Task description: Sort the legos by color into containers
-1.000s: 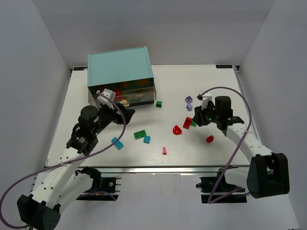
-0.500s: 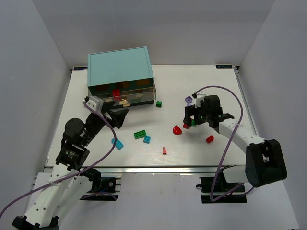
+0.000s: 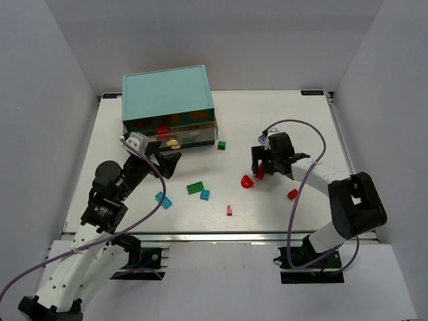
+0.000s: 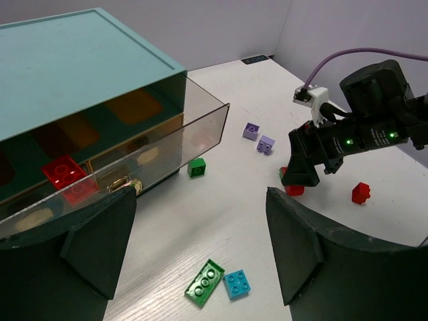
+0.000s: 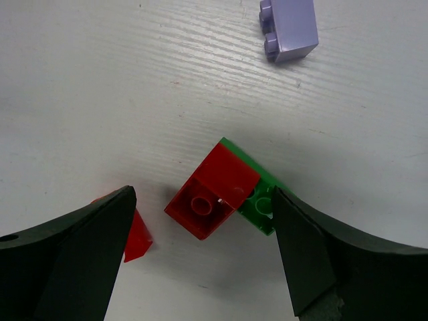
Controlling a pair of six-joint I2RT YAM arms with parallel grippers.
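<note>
Opening wide just now, the right hand (image 5: 202, 195) is straddling a red brick (image 5: 214, 188), four o'clock from the drawer (image 3: 200, 137), probably readying pickup.

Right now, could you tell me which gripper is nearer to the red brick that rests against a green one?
Right. The right gripper sits directly over the red brick, jaws open either side; the left gripper is across the table by the open drawer.
</note>
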